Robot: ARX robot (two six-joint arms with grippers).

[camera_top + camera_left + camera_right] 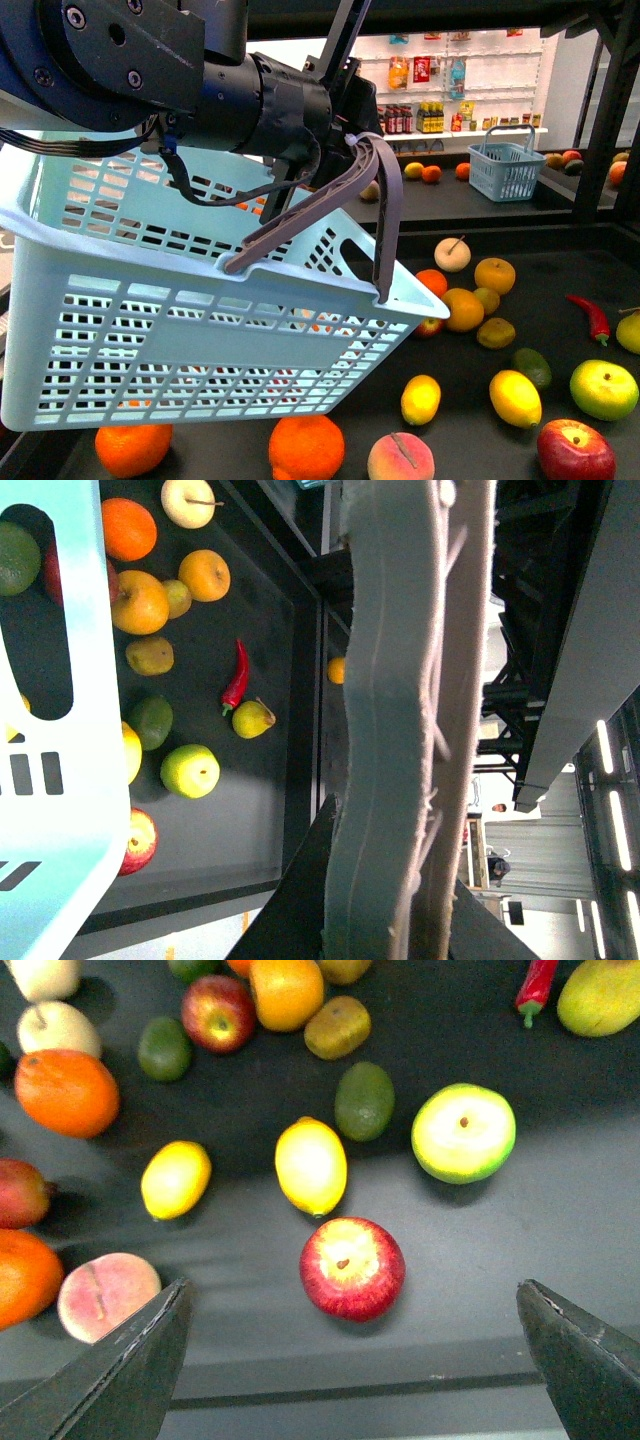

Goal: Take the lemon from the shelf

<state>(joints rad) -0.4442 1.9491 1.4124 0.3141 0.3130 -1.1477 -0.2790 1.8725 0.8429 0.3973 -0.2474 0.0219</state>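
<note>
The lemon (pixel 515 398) is lying on its side on the black tray of the shelf (pixel 556 262), near the front, just beside a dark avocado (pixel 532 366) and close to a red apple (pixel 575 451). It is looking firm, light and waxy, and likely to roll, so I'd be taking it across its narrow middle, not its tapered ends. The right gripper (pixel 351 1290) is hanging above, fingers spread wide, holding nothing. The left gripper (pixel 362 140) is clamping the handle (pixel 300 216) of a tilted basket (pixel 250 345).
</note>
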